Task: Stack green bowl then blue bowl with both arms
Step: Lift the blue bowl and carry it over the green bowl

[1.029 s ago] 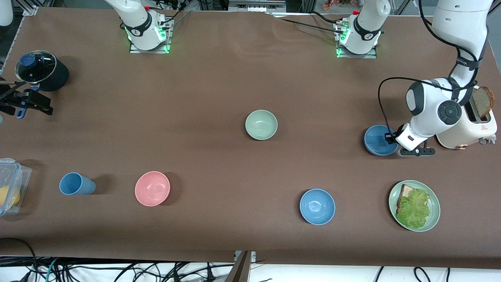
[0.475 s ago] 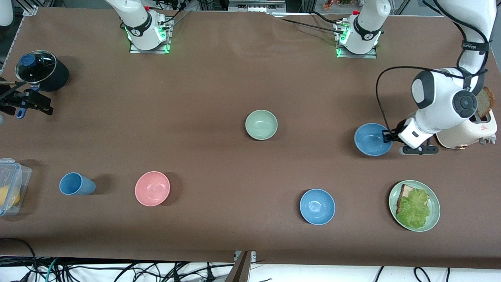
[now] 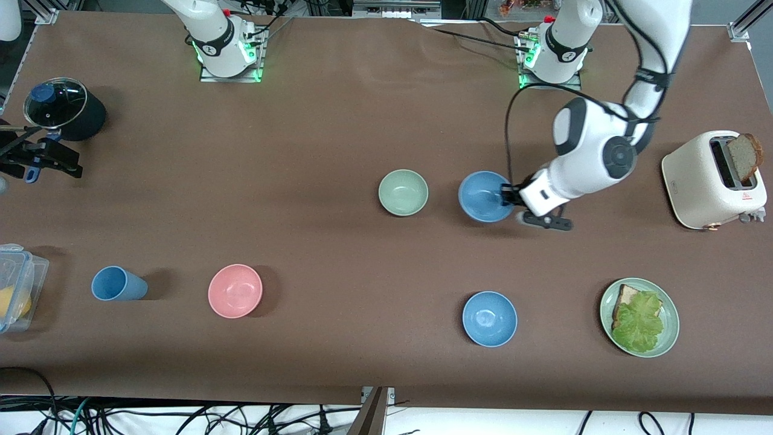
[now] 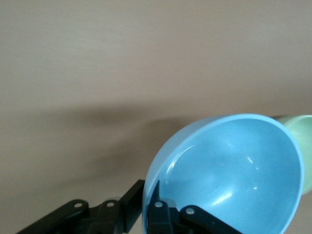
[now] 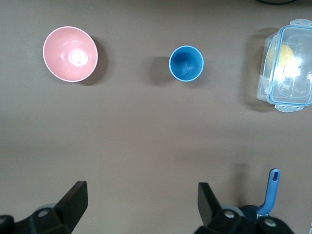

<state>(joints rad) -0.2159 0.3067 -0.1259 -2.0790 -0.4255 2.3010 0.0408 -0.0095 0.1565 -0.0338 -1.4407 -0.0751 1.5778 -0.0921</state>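
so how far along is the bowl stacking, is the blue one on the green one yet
Not yet. Done: the left gripper has the small round greyish-blue bowl pinched by its rim, one finger inside and one outside, as the left wrist view shows. In hand: that bowl is in the air beside the small pale mint-green bowl, which sits empty mid-table. Left: move over it and lower the blue bowl in. The right gripper waits open at its end of the table.

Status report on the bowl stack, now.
Left gripper shut on blue bowl, beside green bowl. Right gripper open, waiting over the table. Nothing between bowls.
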